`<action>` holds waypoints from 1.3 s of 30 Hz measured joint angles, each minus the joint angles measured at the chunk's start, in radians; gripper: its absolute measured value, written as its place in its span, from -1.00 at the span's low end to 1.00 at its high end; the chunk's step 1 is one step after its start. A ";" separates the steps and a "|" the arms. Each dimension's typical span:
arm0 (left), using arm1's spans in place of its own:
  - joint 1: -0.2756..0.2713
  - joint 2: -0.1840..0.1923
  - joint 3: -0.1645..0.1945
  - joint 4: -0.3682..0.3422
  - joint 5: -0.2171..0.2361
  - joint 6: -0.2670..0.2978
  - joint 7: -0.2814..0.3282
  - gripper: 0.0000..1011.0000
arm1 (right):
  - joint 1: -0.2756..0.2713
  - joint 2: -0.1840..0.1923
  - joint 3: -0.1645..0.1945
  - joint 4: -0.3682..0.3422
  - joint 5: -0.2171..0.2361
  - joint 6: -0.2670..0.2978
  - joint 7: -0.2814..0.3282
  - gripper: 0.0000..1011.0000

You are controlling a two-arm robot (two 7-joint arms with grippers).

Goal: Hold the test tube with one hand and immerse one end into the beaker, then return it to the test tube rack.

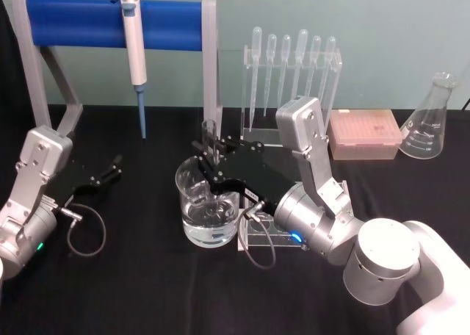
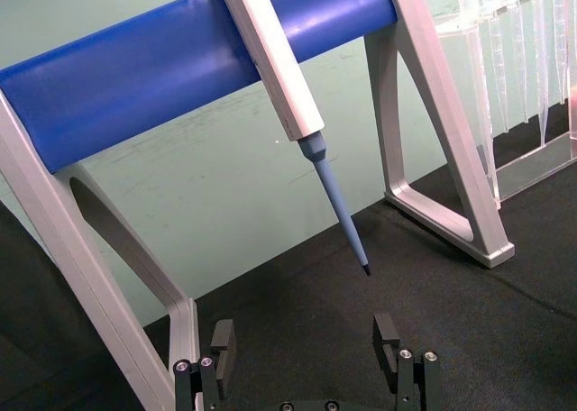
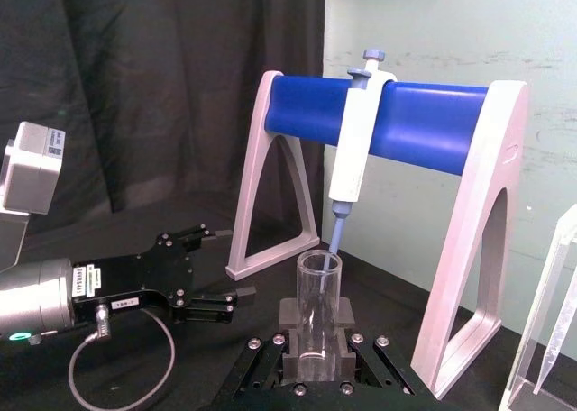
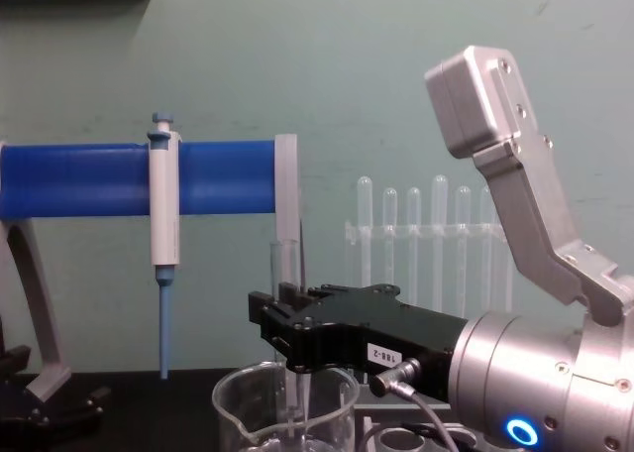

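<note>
fingers (image 3: 289, 319) of right gripper (image 3: 318, 332) clamp test tube (image 3: 319, 289)

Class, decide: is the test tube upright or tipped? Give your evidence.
Upright: the test tube stands vertical in the right pincer, lower end inside the beaker.

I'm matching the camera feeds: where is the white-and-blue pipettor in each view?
Head view: pipettor, upper left, hanging on the blue bar.
Left wrist view: pipettor slanting across that bar, beyond the open left gripper.
Right wrist view: mid-picture, behind the test tube that the right gripper clamps.
Chest view: left side, upright.
Shared landmark: the blue bar.
</note>
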 joint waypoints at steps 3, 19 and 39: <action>0.000 0.000 0.000 0.000 0.000 0.000 0.000 0.98 | 0.000 0.000 0.000 0.000 0.001 0.000 0.000 -0.55; 0.000 0.000 0.000 0.000 0.000 0.000 0.000 0.98 | 0.001 0.001 -0.002 0.000 0.003 0.000 0.000 -0.55; 0.000 0.000 0.000 0.000 0.000 0.000 0.000 0.98 | 0.002 0.001 -0.002 0.000 0.004 0.000 -0.001 -0.55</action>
